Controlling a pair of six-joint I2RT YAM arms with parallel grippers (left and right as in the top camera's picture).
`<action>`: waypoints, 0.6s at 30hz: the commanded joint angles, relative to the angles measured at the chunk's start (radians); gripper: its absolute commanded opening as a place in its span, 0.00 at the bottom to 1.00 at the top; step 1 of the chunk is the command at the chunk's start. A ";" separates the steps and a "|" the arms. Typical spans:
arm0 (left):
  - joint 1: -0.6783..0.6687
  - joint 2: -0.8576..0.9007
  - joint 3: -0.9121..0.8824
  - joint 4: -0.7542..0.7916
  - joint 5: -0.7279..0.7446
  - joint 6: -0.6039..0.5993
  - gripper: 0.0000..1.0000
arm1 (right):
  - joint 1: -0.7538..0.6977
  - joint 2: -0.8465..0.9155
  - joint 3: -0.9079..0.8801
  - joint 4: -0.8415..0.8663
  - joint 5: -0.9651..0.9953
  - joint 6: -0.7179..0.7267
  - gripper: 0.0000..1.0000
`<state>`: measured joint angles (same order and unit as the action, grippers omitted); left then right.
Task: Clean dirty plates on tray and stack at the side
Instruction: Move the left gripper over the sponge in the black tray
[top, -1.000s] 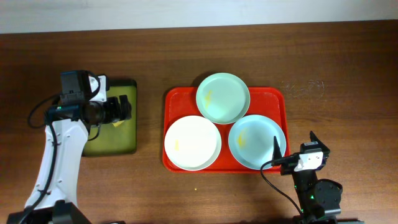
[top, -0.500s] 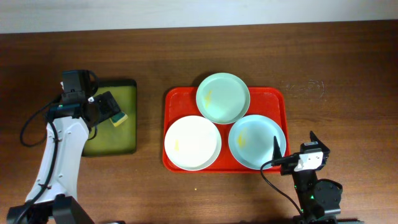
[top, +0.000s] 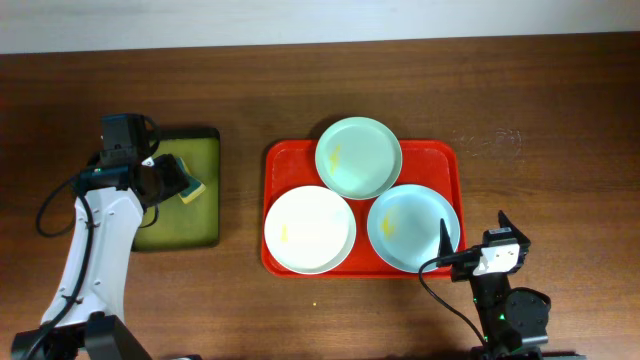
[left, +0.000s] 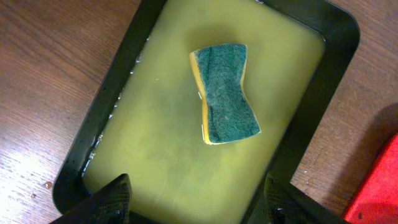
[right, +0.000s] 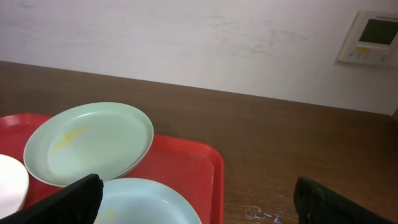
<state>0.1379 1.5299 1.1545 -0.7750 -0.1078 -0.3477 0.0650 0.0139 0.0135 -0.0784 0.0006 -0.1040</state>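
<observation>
Wooden desk (top: 540, 100) carries the red tray (top: 452, 165), with the pale green plate (top: 358, 157), white plate (top: 309, 229) and pale blue plate (top: 413, 228) lying close together in it. Just beside its corner the right hand (right: 199, 202) rests with fingers spread. Well apart, the left hand (left: 199, 205) hangs open over a sponge (left: 225, 93) in the black tray (left: 336, 37).

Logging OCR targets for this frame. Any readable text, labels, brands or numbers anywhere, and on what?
No text can be read in any view.
Wall panel, right wrist view: a screen with small marks below it, too blurred to read.
Red tray, pale green plate, white plate, pale blue plate, sponge, black-rimmed tray: no print visible.
</observation>
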 joint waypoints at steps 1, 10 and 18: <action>0.002 0.007 0.018 -0.001 0.018 0.005 0.86 | -0.006 -0.007 -0.008 -0.002 0.012 0.011 0.99; 0.002 0.007 0.018 0.000 0.018 0.004 0.99 | -0.006 -0.007 -0.008 -0.002 0.012 0.011 0.99; 0.003 0.007 0.017 0.050 0.014 0.004 0.99 | -0.006 -0.007 -0.008 -0.002 0.012 0.011 0.99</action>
<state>0.1379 1.5299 1.1545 -0.7441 -0.1013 -0.3447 0.0650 0.0139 0.0135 -0.0784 0.0006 -0.1043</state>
